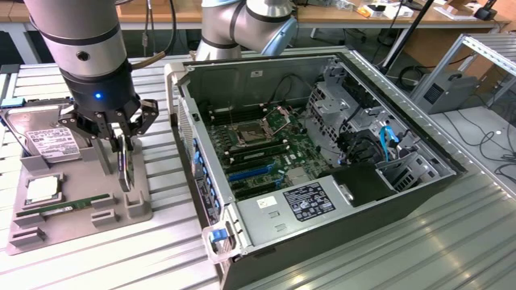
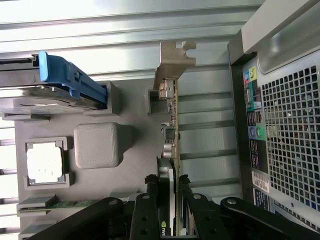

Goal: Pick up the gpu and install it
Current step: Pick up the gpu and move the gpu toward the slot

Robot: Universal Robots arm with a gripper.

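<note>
The gpu (image 1: 125, 169) hangs on edge in my gripper above the grey holder tray (image 1: 81, 220), on the exterior view's left. It is a thin green card with a black cooler and a silver end bracket. In the wrist view the gpu (image 2: 172, 125) runs away from the camera and ends at its bracket (image 2: 170, 65). My gripper (image 1: 121, 140) comes straight down on the card's upper edge. In the wrist view the gripper (image 2: 167, 182) has a black finger pressed against each face of the card, so it is shut on it.
The open computer case (image 1: 322, 151) lies beside the tray, motherboard up, with blue expansion slots (image 1: 250, 172) near its rear wall. The tray carries a hard drive (image 1: 52, 142), a CPU (image 1: 42, 190) and a RAM stick (image 1: 64, 206). The case's rear panel (image 2: 285, 125) is close to the card.
</note>
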